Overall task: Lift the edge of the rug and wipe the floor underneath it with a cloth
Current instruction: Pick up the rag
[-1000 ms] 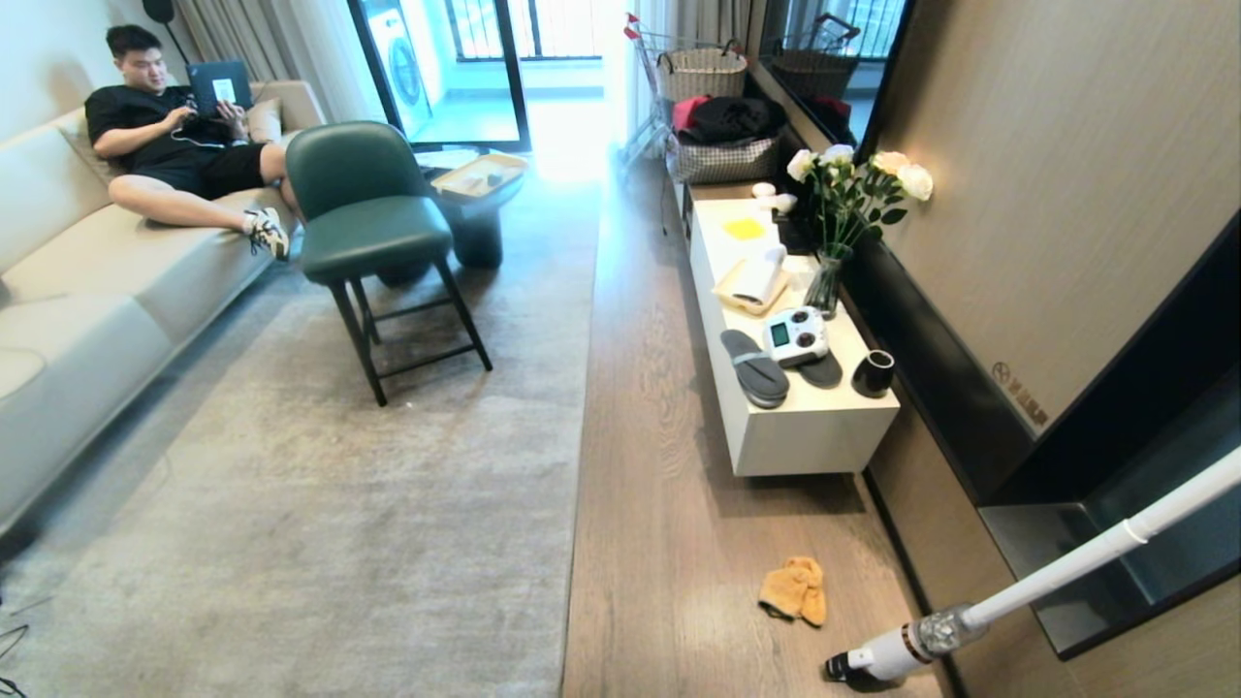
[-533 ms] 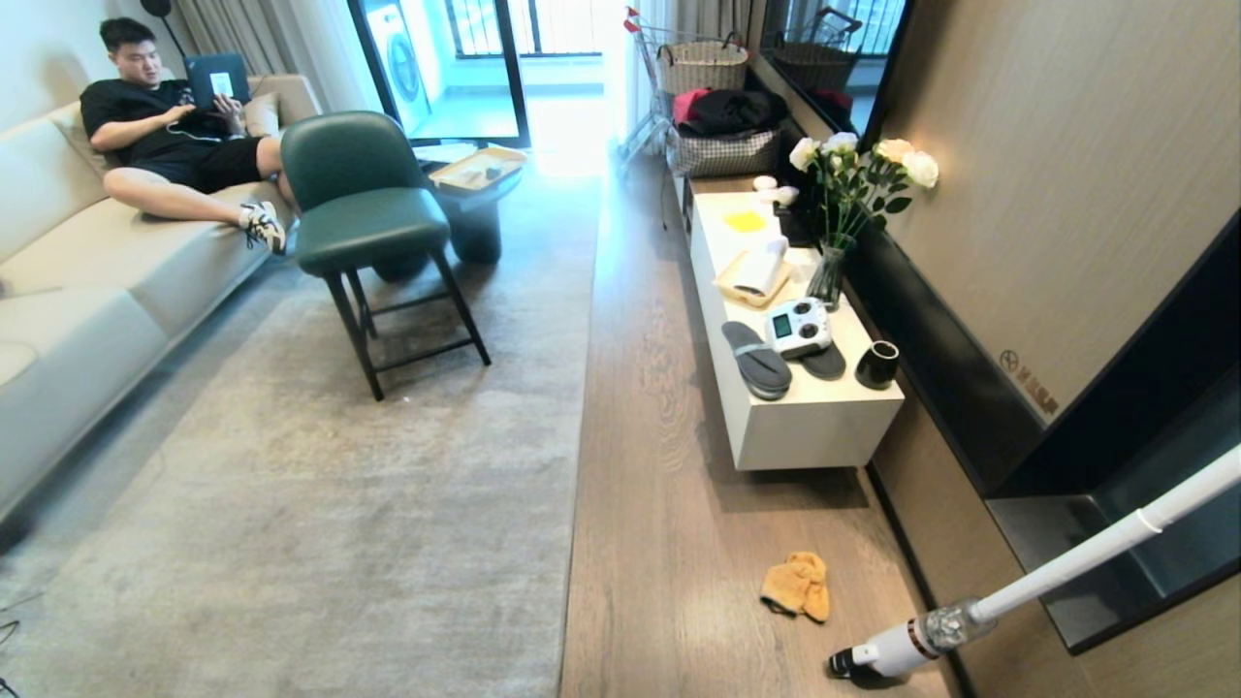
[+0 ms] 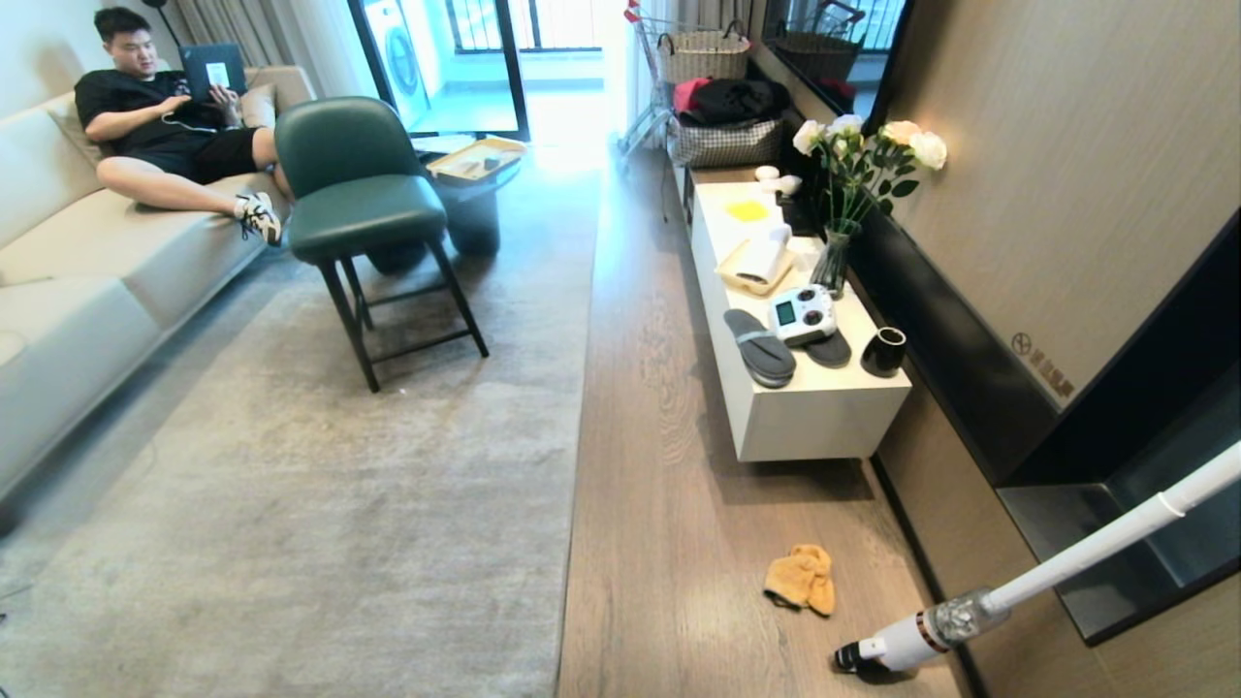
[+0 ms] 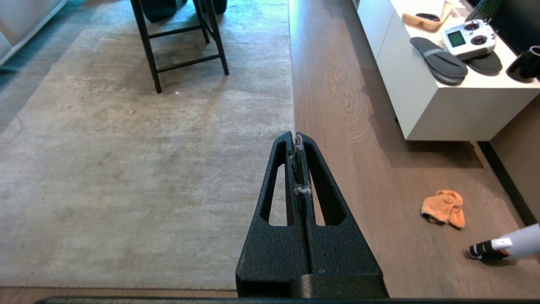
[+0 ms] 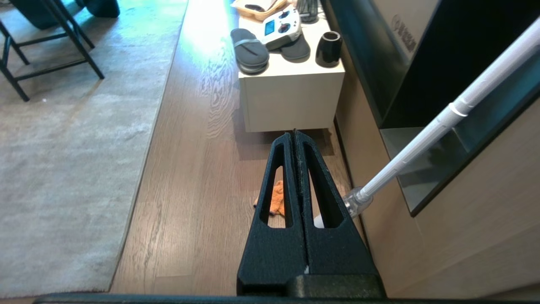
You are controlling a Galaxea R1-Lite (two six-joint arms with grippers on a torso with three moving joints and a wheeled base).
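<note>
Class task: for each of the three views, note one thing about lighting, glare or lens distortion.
Head view: daylight glare washes out the floor by the glass door, and straight walls bow outward. Left wrist view: the chair casts a soft shadow on the rug. Right wrist view: a bright sheen lies on the planks beside the cabinet.

From my seat the rug [image 3: 339, 504] fills the left, its rug edge [image 3: 580, 407] running straight away from me beside the floor [image 3: 659, 465]. The cloth [image 3: 801, 579] lies on the floor to the right, just ahead of a vacuum head [image 3: 897, 648]. Beyond it stands the surface [image 3: 824, 427], carrying slippers [image 3: 759, 346], a controller [image 3: 803, 314] and a cup [image 3: 883, 351]. A chair [image 3: 364, 208] stands on the rug, a sofa [image 3: 78, 281] to its left.
</note>
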